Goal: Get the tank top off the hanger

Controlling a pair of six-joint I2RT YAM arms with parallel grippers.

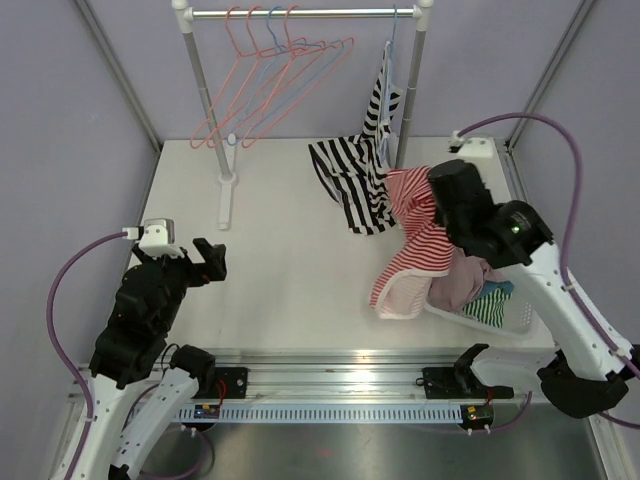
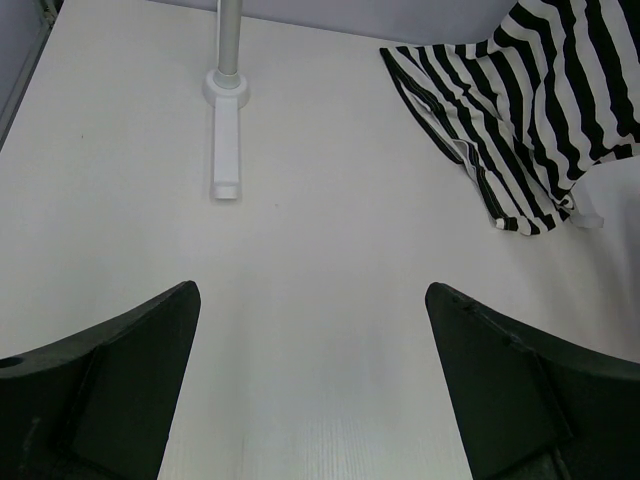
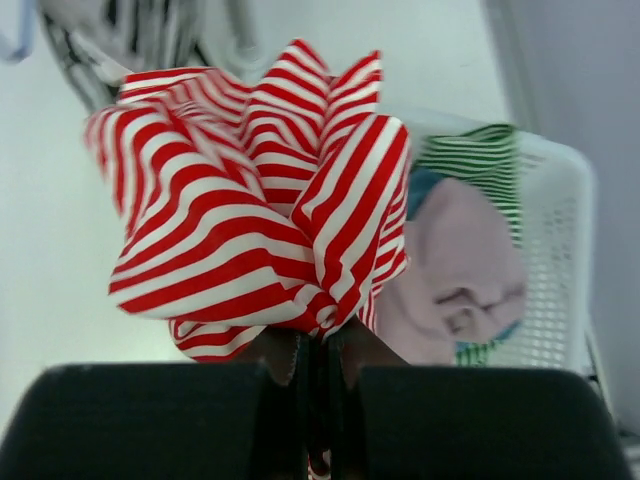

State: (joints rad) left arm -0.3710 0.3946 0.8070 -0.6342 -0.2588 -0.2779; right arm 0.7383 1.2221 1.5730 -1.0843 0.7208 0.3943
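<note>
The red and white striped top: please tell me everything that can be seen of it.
The red and white striped top looks like soft knit fabric with thin stripes and a pale hem at its lower end. It is bunched into folds, pinched in the shut right claw, and hangs from it. Its lower end droops beside the white basket, down to the table; whether it rests there is unclear. No hanger shows in it.

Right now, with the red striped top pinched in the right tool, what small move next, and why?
Probably carry it a little right, over the basket: the right tool is shut on the red striped top, whose tail hangs outside the basket's left edge.
</note>
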